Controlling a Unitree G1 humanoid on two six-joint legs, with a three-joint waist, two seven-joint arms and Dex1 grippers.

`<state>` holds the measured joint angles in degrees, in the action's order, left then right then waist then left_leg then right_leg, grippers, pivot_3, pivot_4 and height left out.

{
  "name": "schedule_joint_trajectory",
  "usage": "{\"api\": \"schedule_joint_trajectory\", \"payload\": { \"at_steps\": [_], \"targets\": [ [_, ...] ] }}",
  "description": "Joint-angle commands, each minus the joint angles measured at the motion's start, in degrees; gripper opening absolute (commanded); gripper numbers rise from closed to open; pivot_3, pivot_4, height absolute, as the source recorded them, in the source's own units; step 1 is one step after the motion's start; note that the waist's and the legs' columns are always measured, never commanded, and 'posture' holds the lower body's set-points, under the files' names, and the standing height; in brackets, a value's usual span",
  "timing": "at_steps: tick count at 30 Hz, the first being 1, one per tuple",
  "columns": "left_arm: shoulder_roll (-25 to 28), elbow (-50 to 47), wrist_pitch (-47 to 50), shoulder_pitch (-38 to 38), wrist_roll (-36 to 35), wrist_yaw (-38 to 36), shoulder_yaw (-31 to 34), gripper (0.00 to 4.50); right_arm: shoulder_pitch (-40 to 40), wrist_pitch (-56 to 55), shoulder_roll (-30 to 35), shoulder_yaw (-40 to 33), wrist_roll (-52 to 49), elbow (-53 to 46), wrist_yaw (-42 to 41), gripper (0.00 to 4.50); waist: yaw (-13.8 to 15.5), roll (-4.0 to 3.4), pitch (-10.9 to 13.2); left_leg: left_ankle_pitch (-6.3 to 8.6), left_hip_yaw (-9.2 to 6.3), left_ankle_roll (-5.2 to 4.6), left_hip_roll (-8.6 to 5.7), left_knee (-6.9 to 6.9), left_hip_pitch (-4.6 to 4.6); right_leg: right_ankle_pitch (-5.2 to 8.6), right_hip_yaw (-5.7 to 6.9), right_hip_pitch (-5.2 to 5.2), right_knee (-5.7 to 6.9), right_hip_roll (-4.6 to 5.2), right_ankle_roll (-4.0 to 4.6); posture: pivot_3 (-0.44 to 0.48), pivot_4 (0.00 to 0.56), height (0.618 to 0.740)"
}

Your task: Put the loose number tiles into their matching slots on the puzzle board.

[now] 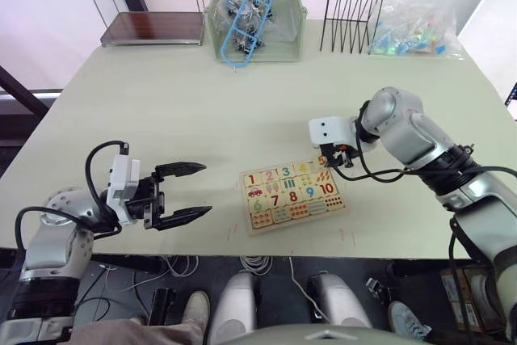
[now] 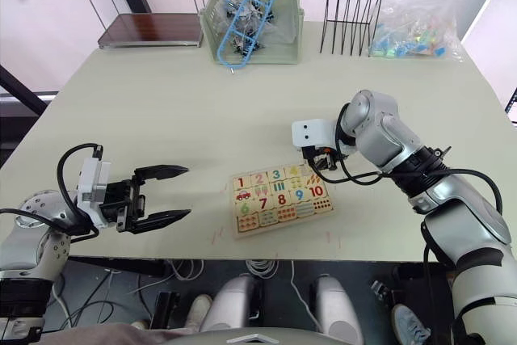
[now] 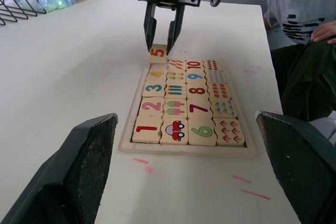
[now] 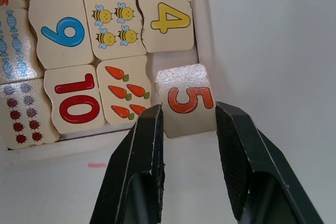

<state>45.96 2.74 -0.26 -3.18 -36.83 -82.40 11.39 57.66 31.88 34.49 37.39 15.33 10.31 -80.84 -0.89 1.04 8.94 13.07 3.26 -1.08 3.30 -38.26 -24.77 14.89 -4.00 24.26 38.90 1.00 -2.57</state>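
The puzzle board (image 1: 299, 219) lies near the table's front edge, right of centre. Tiles 1 (image 3: 147, 128), 2 (image 3: 153, 106), 3 (image 3: 155, 86) and 4 (image 3: 156, 73) sit in its number row. The number 5 tile (image 4: 186, 99) leans tilted over the far right corner of the board, partly on the rim beside the 4. My right gripper (image 4: 189, 109) is shut on it, one finger at each side. The slot beneath is hidden. My left gripper (image 1: 207, 189) hovers open and empty over bare table, left of the board.
Along the table's back stand a small two-level shelf (image 1: 149, 6), a green bin (image 1: 257, 22) with a blue frame in it, a black wire rack (image 1: 352, 14) and a clear bag (image 1: 416, 30) of coloured bits. A person (image 3: 294, 14) sits past the table's front edge.
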Motion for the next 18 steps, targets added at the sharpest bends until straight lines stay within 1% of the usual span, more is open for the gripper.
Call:
{"api": "schedule_joint_trajectory", "payload": {
  "at_steps": [1, 18],
  "targets": [
    [0.38, -2.29, 0.17, -0.1, -0.09, -0.06, 1.72, 4.5, 0.18, 0.26, -0.02, -0.88, 0.5, -1.22, 0.21, 0.91, 0.0, 0.0, 0.0, 0.0, 0.0, 0.0, 0.0, 0.0, 0.0, 0.0, 0.0, 0.0, 0.0, 0.0, 0.0, 0.0, 0.15, 0.74],
    [0.21, -2.58, 0.71, -0.13, 0.15, -0.26, 1.99, 4.5, -0.54, 1.36, -1.07, -0.7, 0.69, -1.27, 0.87, 0.91, -0.01, 0.0, 0.0, 0.0, 0.0, 0.0, 0.0, 0.0, 0.0, 0.0, 0.0, 0.0, 0.0, 0.0, 0.0, 0.0, 0.15, 0.74]
  ]
}}
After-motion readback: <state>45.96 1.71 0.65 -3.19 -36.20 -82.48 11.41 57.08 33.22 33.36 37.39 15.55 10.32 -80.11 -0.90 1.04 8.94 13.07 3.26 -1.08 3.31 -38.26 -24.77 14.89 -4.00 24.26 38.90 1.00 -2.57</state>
